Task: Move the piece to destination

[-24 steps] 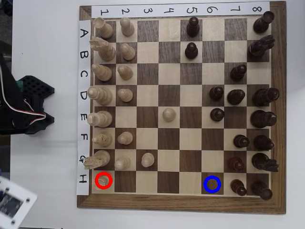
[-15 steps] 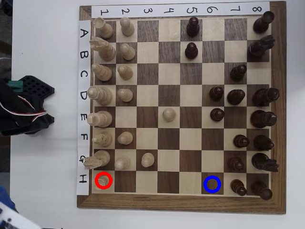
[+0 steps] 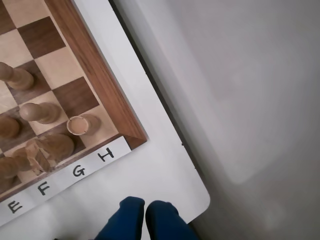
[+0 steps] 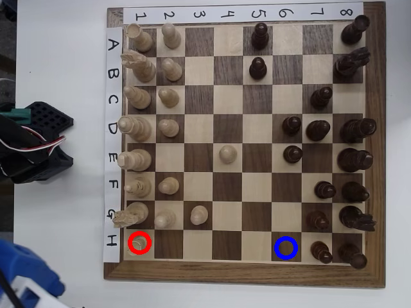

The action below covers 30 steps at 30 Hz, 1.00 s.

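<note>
The piece, a short pale one with a round top, sits inside the red ring on the corner square of row H, at about seven o'clock on the board in the overhead view. In the wrist view it stands upright right beside the strip of row letters, with the light knight at its eight o'clock, close enough that a grasp will probably have little room on that side. The destination is the dark square with the blue ring, along the same row toward five o'clock on the board, bare, with a dark pawn just beside it. The gripper shows as two blue fingertips side by side off the board; the jaws look almost closed, holding nothing. It seems poised to reach in, the pickup not yet begun.
</note>
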Tool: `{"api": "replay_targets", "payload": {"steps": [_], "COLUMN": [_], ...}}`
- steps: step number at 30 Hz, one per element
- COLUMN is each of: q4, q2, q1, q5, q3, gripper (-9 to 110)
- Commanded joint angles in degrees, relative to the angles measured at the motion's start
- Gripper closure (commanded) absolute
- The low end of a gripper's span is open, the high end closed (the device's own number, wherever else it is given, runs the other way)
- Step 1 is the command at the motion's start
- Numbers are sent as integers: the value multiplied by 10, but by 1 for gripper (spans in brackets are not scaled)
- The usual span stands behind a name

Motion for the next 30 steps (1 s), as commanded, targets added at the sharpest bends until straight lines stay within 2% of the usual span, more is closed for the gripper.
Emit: {"api": "replay_targets", "payload": {"steps": [1, 13, 30], "q4": [8, 9, 7], "q2": [-18, -69, -107], "q1": [-76, -119, -151], "q5": [118, 163, -5], "q3": [-77, -38, 19], "gripper": [101, 101, 98]}}
